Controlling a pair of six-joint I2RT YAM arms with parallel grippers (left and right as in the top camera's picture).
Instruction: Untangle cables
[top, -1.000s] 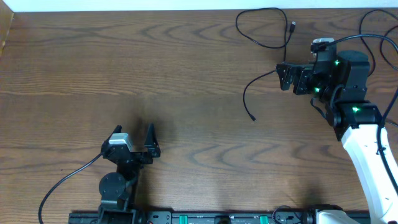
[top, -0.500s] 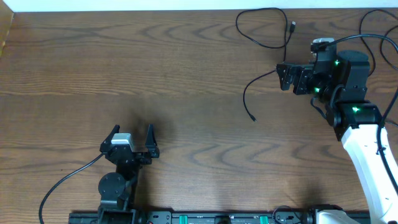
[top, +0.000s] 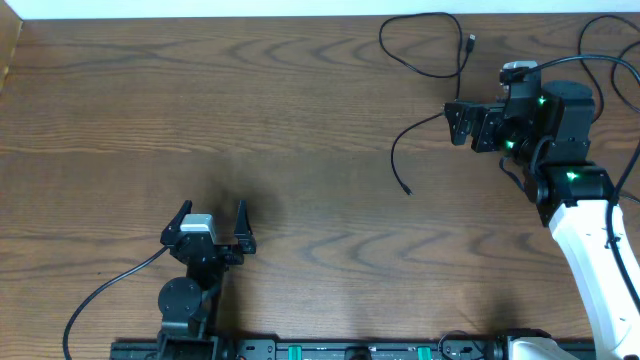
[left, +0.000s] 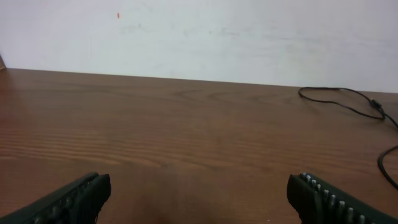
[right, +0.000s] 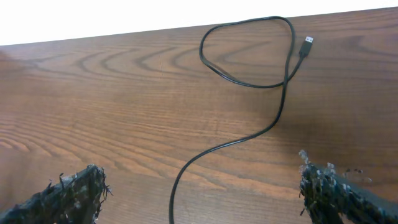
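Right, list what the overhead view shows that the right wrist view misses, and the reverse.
Overhead only: the left gripper, jaws open over bare wood, the white right arm, and the thin black cable's free lower end. Right wrist only: the rough texture of its own fingers. Both: the cable's loop, its USB plug, and the brown wooden table.

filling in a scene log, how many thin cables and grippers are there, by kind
black cables: 2
grippers: 2, left gripper and right gripper
total: 4
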